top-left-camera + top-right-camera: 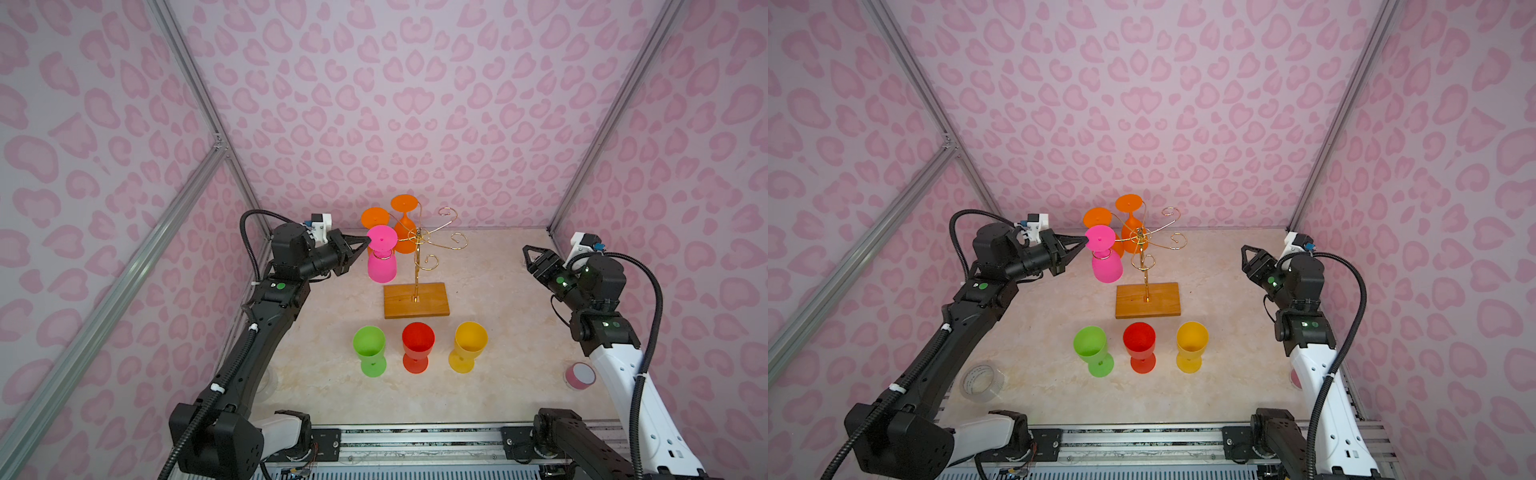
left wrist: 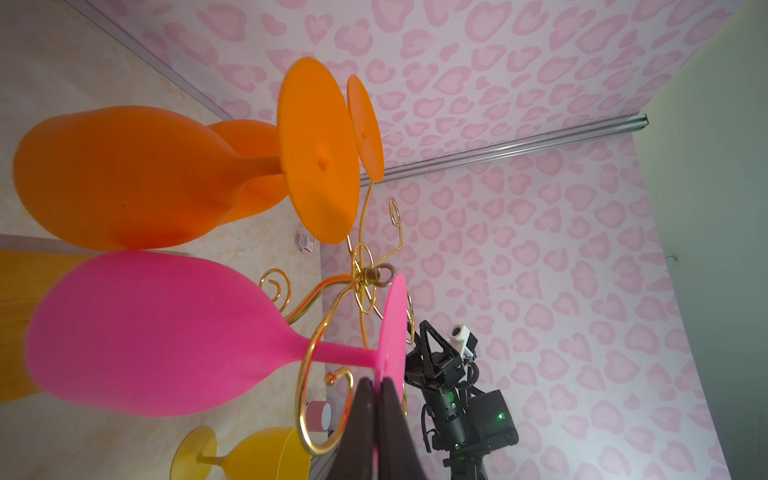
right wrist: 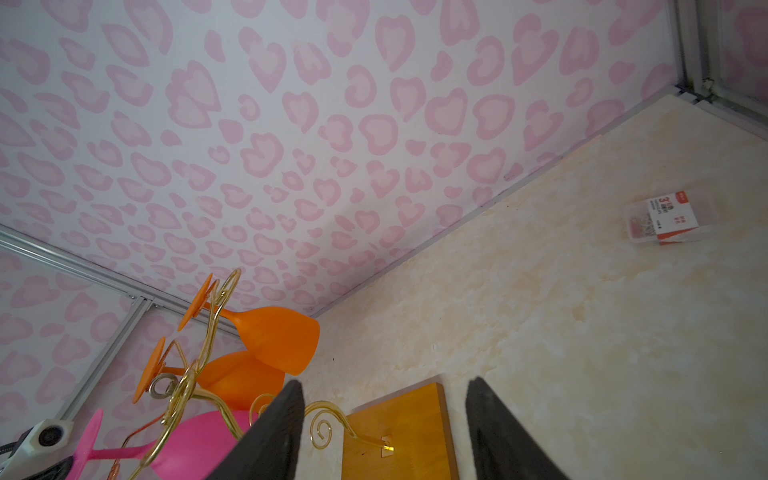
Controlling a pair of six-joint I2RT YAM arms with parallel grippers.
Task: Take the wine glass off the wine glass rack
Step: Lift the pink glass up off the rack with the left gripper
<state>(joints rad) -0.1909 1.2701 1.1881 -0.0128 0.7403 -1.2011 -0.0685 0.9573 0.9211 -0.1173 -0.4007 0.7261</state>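
While the pink wine glass (image 1: 381, 266) hangs upside down from a curled arm of the wine glass rack (image 1: 399, 301), toward the back of the surface (image 1: 498, 365), the left claw (image 1: 368, 240) is pinched on the edge of its foot. The right claw (image 1: 526, 252) holds nothing, jaws apart, well off to the rack's right.

left arm (image 1: 249, 345) stretched up from 7 o'clock, left gripper (image 1: 368, 241) pointing toward 3 o'clock, jaws pinched tight, right arm (image 1: 619, 365) folded up at 3 o'clock, right gripper (image 1: 528, 257) aimed at 10 o'clock, jaws apart
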